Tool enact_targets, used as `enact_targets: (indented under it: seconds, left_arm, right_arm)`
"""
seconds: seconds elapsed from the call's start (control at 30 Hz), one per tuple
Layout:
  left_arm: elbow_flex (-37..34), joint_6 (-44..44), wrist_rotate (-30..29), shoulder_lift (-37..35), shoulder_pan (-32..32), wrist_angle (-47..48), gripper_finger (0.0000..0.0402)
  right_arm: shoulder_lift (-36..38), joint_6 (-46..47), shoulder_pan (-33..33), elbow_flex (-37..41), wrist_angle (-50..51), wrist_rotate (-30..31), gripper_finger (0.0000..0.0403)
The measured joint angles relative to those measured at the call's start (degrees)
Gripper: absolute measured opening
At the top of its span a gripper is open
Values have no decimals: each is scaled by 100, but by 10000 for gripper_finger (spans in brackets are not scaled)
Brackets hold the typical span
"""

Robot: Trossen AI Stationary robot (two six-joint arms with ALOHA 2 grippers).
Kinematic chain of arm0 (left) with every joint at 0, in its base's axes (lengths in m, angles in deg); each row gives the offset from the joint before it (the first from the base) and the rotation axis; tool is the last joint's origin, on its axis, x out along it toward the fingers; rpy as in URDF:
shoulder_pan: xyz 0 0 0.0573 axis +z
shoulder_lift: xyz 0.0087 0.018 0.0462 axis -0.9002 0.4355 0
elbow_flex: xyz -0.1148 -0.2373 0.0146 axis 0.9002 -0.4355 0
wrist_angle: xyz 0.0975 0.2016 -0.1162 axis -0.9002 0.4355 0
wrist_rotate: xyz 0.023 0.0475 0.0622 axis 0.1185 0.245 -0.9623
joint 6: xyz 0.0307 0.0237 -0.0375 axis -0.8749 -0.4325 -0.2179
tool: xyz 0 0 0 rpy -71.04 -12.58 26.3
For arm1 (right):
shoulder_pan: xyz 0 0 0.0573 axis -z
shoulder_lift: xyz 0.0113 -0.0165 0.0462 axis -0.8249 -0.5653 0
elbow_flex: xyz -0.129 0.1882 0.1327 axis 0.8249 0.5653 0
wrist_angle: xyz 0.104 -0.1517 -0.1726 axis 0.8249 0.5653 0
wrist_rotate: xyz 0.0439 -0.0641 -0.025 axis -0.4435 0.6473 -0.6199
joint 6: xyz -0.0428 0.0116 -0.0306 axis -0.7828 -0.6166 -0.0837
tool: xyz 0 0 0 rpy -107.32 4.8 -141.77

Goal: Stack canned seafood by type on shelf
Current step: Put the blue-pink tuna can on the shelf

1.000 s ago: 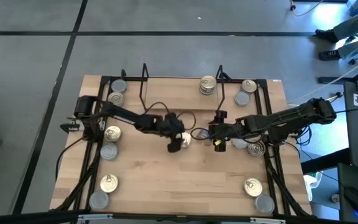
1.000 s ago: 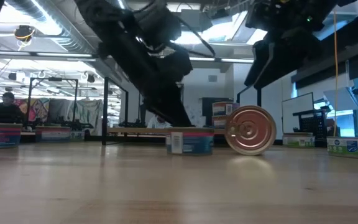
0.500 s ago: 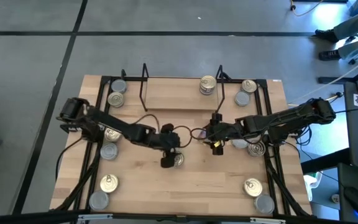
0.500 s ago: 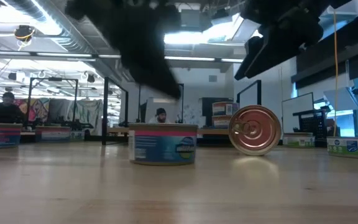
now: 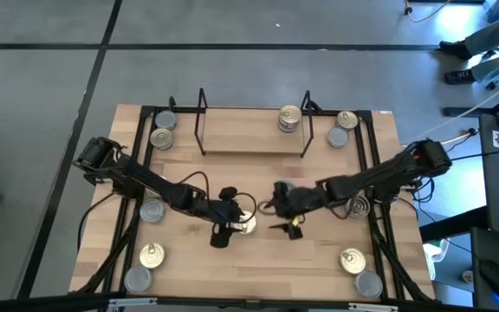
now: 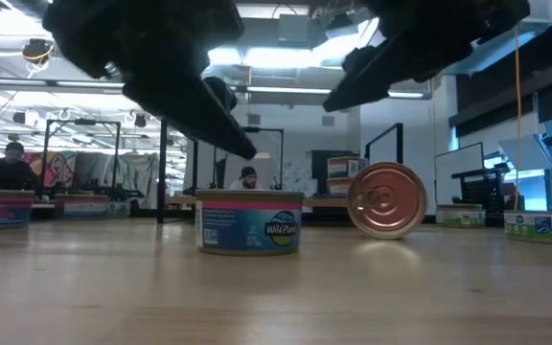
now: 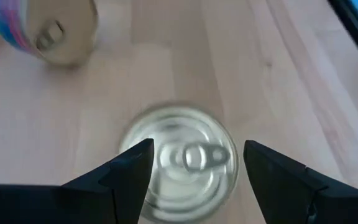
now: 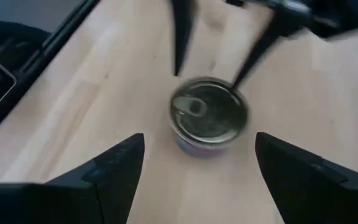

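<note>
Hovering over the upright tin (image 5: pixel 245 224) at table centre, the left gripper (image 5: pixel 230 224) has fingers spread wide, straddling its silver pull-tab lid. Good practice: centre, descend, then close on the rim. The right gripper (image 5: pixel 286 211), also open, is moving at the tin's three o'clock; the shelf (image 5: pixel 254 139) stands at twelve o'clock.

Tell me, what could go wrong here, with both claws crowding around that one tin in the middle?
Two things, I'd guess. Both open grippers point at the same upright tin. The left gripper straddles it while the right gripper faces it from the other side, so their fingers might collide. Also, a second tin stands on its edge close by, and a nudge could send it rolling away.
</note>
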Motion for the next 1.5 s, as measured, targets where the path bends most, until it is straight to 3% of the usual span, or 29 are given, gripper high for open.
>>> enact_targets:
  seconds: [0.47,0.8,1.03,1.5]
  left_arm:
    - [-770,-405,122,280,319,-1291,249]
    - [-785,167,88,471,435,-1504,249]
    - [-790,485,134,480,522,-1534,249]
    - [-796,662,148,491,645,-1591,249]
  right_arm:
    - [-899,-165,-519,9,-976,226,303]
    - [-1435,-1702,-768,7,-1325,1247,303]
    - [-1756,-2635,-890,7,-1410,2393,303]
    - [-2159,-3662,-877,2,-1668,3215,303]
